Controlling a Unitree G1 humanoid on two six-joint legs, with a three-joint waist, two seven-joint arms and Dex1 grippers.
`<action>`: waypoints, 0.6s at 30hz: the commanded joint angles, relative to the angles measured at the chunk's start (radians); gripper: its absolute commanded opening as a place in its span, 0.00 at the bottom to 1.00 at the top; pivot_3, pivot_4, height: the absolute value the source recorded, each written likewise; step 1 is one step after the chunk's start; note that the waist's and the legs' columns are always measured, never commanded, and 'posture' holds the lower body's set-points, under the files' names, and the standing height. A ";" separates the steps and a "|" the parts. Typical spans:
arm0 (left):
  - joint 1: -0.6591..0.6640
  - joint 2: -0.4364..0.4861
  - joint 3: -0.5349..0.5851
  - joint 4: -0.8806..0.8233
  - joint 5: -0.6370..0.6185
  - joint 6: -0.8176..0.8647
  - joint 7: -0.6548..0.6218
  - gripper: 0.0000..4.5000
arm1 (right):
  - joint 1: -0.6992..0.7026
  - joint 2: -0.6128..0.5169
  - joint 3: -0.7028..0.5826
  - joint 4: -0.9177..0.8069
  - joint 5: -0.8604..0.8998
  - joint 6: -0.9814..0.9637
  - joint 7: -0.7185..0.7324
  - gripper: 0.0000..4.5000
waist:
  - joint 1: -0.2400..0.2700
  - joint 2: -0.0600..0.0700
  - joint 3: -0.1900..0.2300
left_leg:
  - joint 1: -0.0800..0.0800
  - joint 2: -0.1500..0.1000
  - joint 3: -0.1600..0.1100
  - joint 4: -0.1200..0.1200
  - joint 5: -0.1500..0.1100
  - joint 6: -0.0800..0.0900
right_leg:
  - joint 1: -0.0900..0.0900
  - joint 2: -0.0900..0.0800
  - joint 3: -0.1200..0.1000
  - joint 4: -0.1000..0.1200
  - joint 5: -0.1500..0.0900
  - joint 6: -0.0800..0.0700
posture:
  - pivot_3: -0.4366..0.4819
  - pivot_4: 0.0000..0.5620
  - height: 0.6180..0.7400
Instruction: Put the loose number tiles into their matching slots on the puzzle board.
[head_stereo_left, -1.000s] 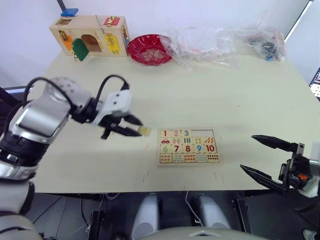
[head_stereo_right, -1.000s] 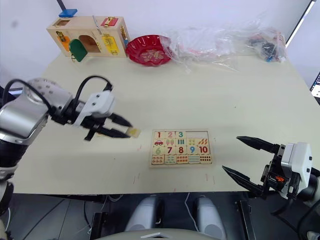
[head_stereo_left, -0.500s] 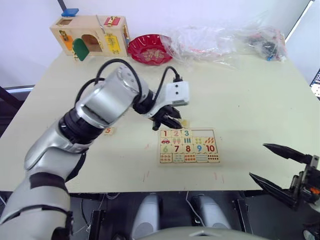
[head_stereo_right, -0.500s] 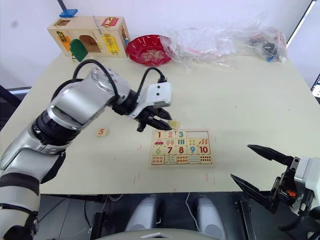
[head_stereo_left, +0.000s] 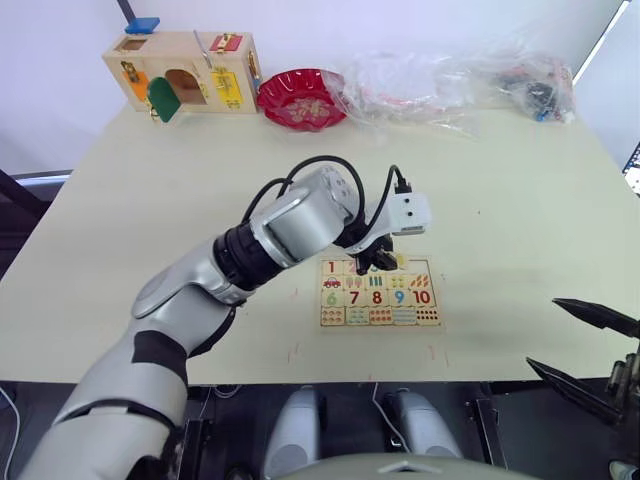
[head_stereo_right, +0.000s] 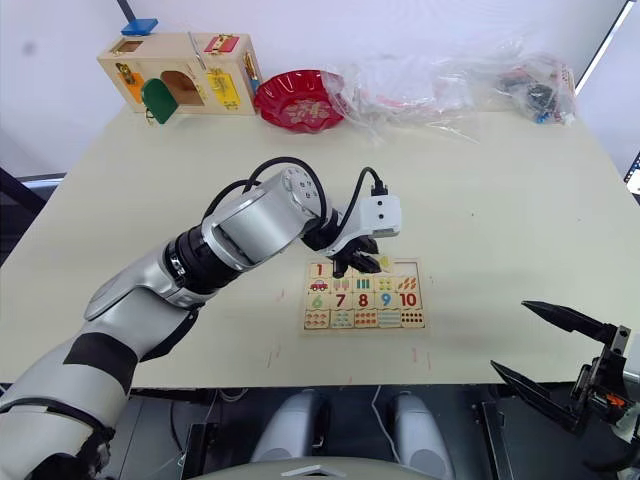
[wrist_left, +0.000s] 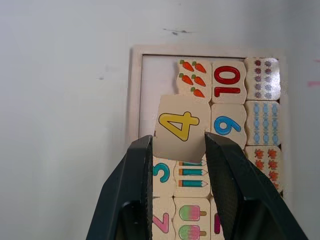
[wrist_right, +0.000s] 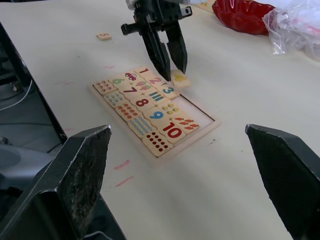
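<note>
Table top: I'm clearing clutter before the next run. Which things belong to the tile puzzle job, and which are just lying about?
Job: pale-wood puzzle board; yellow 4 tile in the left gripper; loose orange-red 5 tile.
Lying about: wooden latch box with coloured doors; red bowl; clear plastic bags.

A pale cream worktop spans most of the frame, lit evenly and marked with a few faint red ticks near its front edge. Behind it, along the top of the frame, stands a plain whitish wall. A dark diagonal strip cuts the upper right corner. Below the front edge, the floor is dark grey.
</note>
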 joint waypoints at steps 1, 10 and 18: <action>0.005 -0.022 -0.021 0.016 0.030 -0.023 0.032 0.24 | -0.009 -0.005 -0.009 -0.023 -0.002 -0.015 -0.008 1.00 | 0.001 0.000 0.000 | 0.000 0.000 0.000 0.000 0.000 0.000 | 0.000 0.000 0.000 0.000 0.000 0.000 | 0.48 0.27 1.00; 0.021 -0.075 -0.028 0.074 0.047 -0.035 0.075 0.24 | -0.009 0.005 0.015 -0.048 -0.020 -0.013 -0.041 1.00 | 0.001 0.001 0.000 | 0.000 0.000 0.000 0.000 0.000 0.000 | 0.000 0.000 0.000 0.000 0.000 0.000 | 0.48 0.27 1.00; 0.029 -0.085 -0.037 0.101 0.070 -0.047 0.094 0.24 | -0.002 0.009 0.017 -0.069 -0.019 -0.003 -0.063 1.00 | 0.001 0.001 0.000 | 0.000 0.000 0.000 0.000 0.000 0.000 | 0.000 0.000 0.000 0.000 0.000 0.000 | 0.48 0.27 1.00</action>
